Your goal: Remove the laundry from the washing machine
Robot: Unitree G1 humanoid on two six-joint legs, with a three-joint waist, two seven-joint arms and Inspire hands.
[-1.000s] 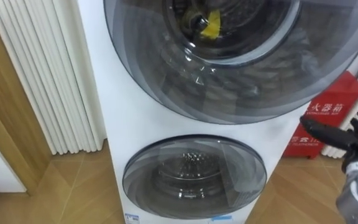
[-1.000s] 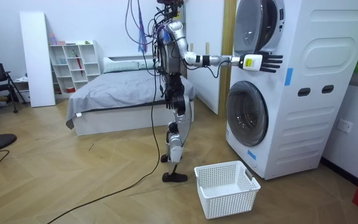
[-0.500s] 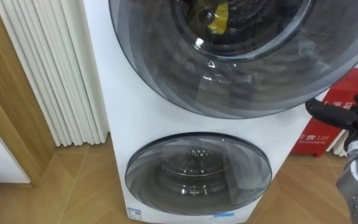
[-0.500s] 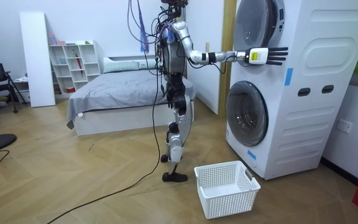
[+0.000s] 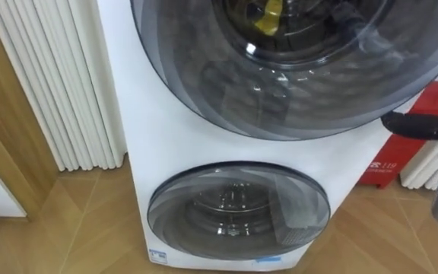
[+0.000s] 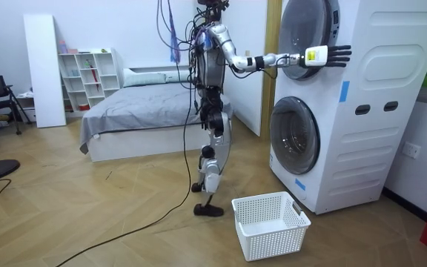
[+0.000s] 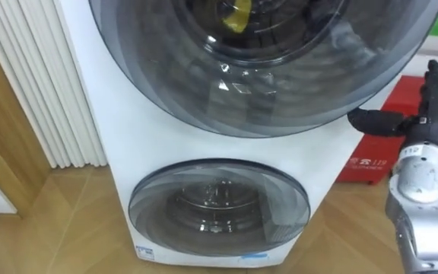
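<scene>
Up at the stacked washing machine (image 6: 376, 111), robot standing close before it on the wood floor, facing it.

- Right hand (image 7: 424, 125) is raised at the right edge of the upper door (image 5: 295, 68). Fingers are straight and spread wide and the thumb reaches left toward the door rim; it holds nothing. I can't tell whether the thumb touches the glass or stops just short.
- The upper door is a dark round glass and stands ajar. Through it, high in the drum, a yellow garment (image 5: 268, 15) shows, with darker shapes beside it that I can't make out.
- The lower door (image 5: 238, 213) is shut. Its drum looks bare, as far as the tinted glass lets me see.
- A white laundry basket (image 6: 273, 243) sits on the floor near the foot of the machine and nearer the camera than the robot; nothing in it that I can see.
- A red box (image 5: 398, 152) stands right of the machine, low down. A white ribbed panel (image 5: 59, 84) stands to the left.

Progress, as I judge it: barely begun. No clothes are out, the upper door is only partly open, and the basket waits. Left to do: get the upper door open wider, reach into the drum, take the yellow piece and whatever lies with it, and bring it down to the basket. The hand seems placed to work the door's right edge first.
</scene>
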